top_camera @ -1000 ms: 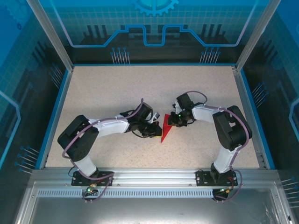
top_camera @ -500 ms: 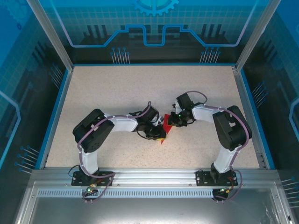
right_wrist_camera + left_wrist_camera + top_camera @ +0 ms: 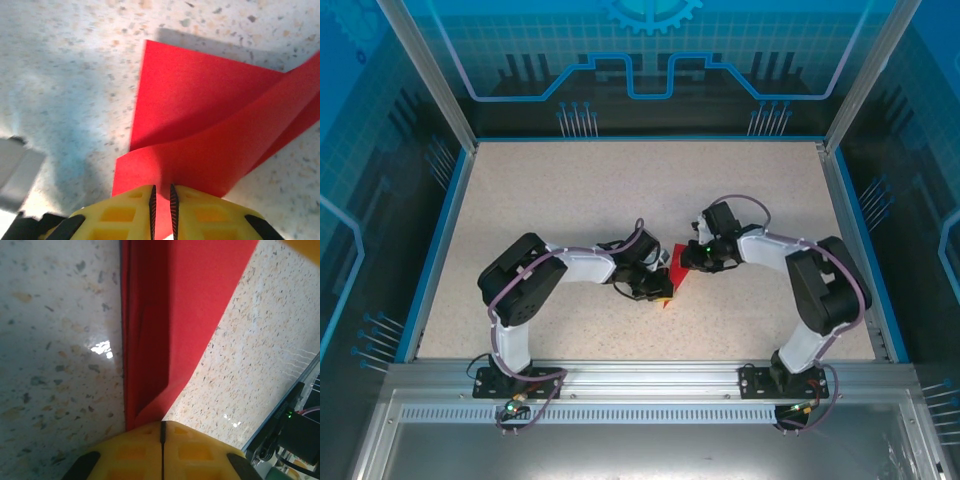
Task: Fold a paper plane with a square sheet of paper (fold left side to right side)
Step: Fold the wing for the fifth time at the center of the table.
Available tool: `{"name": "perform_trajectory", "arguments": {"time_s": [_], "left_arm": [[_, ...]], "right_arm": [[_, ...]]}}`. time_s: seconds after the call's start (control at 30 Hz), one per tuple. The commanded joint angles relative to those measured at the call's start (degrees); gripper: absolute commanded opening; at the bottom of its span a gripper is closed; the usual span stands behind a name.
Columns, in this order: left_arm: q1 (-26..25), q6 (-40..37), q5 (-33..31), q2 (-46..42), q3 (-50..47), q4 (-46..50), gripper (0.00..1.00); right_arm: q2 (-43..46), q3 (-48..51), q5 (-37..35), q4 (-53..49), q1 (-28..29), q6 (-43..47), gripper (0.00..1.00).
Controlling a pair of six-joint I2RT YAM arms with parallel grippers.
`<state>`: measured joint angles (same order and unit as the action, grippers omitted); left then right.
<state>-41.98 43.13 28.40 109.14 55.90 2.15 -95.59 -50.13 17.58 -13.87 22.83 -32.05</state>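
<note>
Left claw [image 3: 162,426], pads together, has moved in onto the near tip of the thin bright red folded paper sheet [image 3: 170,315]; right claw [image 3: 161,189] stays part open over its far edge. Speckled bench [image 3: 570,190] lies open to the blue rim [image 3: 435,250].

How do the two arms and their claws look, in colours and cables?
The left arm and right arm have white links, black joints and a purplish cable each. The left claw and right claw are yellow with square recesses.
</note>
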Motion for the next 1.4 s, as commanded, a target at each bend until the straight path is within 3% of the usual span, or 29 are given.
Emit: {"name": "perform_trajectory", "arguments": {"time_s": [0.0, 0.17, 0.37, 1.1, 1.37], "left_arm": [[-0.2, -0.1, -3.2, 2.0, -3.4, 0.4, 0.05], [-0.2, 0.4, -3.0, 1.9, -4.6, -1.1, 0.03], [-0.1, 0.3, -3.0, 1.5, -4.6, -1.1, 0.02], [0.2, 0.8, -2.9, 2.0, -5.5, -1.5, 0.0], [0.5, 0.9, -3.0, 2.1, -6.3, -1.9, 0.0]], "right_arm": [[5.3, 3.1, 2.3, 2.6, -0.7, 1.3, 0.18], [6.2, 7.8, 8.0, 8.1, 0.4, -0.8, 0.17], [2.0, 7.9, 9.6, 11.8, 1.5, -1.3, 0.16], [-6.8, 0.2, 3.0, 6.7, -0.3, 5.8, 0.15], [-8.0, 0.1, 3.8, 6.7, -2.7, 7.2, 0.15]]}}
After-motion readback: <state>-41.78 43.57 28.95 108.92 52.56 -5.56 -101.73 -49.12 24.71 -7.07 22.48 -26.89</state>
